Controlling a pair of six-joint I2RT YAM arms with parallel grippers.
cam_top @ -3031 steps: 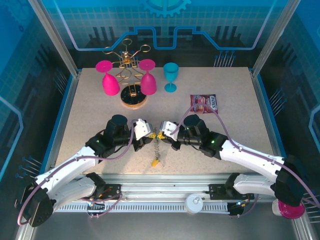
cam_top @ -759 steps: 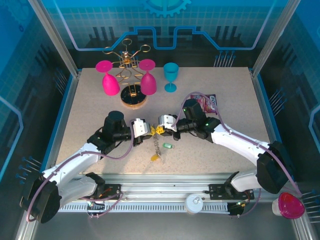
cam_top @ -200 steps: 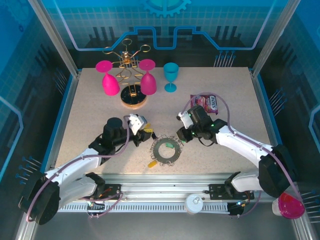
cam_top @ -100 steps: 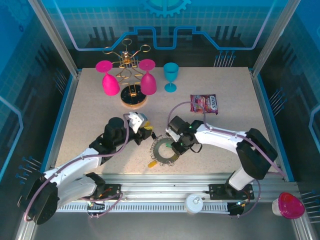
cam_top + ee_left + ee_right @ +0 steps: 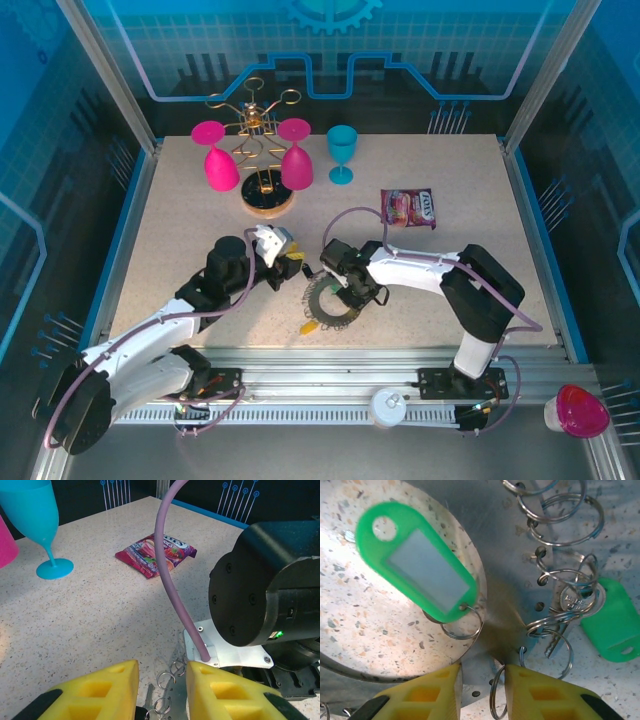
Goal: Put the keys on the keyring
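Right end effector stands open over the keyring; one green key lies at its 11 o'clock. Left end effector: jaws apart, grip cannot be told.

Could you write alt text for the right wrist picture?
A green key tag lies on the speckled table inside the hole of a flat grey metal ring. Small wire rings and a second green tag sit along its rim, above two yellow fingertips.

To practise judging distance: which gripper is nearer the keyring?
Right. The right gripper is directly over the keyring; the left gripper sits off its far-left side, apart.
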